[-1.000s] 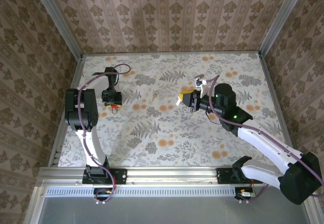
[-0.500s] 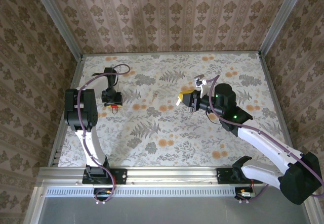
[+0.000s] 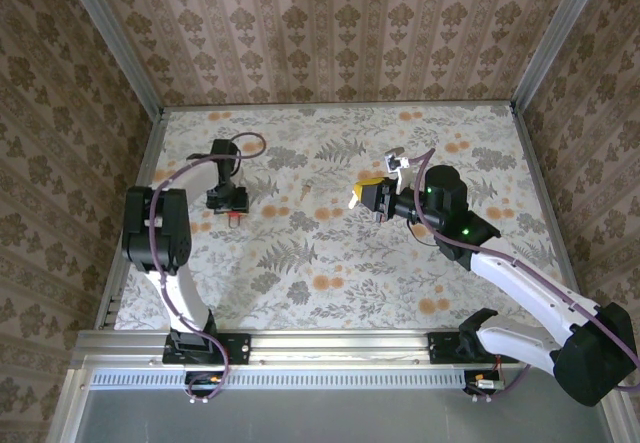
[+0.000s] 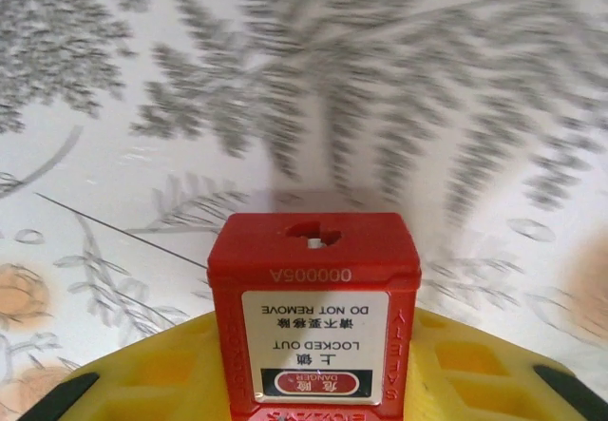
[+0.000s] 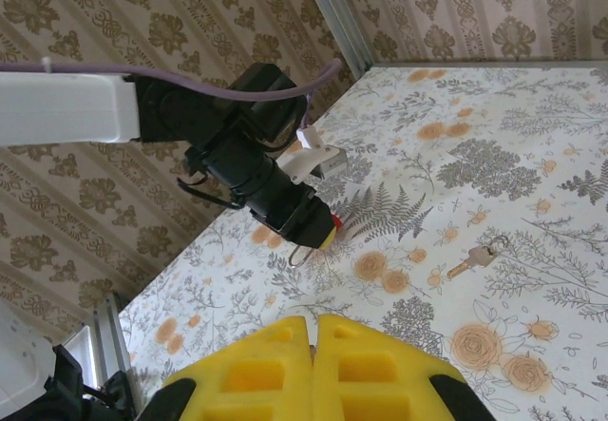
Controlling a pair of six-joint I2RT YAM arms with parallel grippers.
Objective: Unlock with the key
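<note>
The left gripper [image 3: 229,206] stands over the left part of the surface [image 3: 400,293], about a quarter of the way in from the left edge. Its jaws are closed on a red padlock [image 4: 313,288]. In the left wrist view the yellow jaws sit on either side of the lock's body. The keyhole [image 4: 313,234] is in the end face that is turned partly towards the camera, out over the fern-patterned surface. A white label [image 4: 315,345] on the upper face reads upside down, with "LOCKED OUT" and "DO NOT REMOVE" on it.

From the right wrist camera the same padlock [image 5: 321,234] shows at the tip of the left arm [image 5: 228,145]. A thin metal shackle [image 5: 300,255] sticks out sideways from the lock towards the front edge. It looks very near the surface, but I cannot tell whether it touches.

The right gripper [image 3: 366,196] is held above the surface a little right of the middle, turned towards the left edge. Its yellow jaws are closed on something small and thin, as the right wrist view [image 5: 312,359] shows.

The key [image 5: 478,258] lies flat on the surface around the middle, somewhat nearer the far edge. It is between the two grippers and well apart from the padlock. Neither gripper touches it.
</note>
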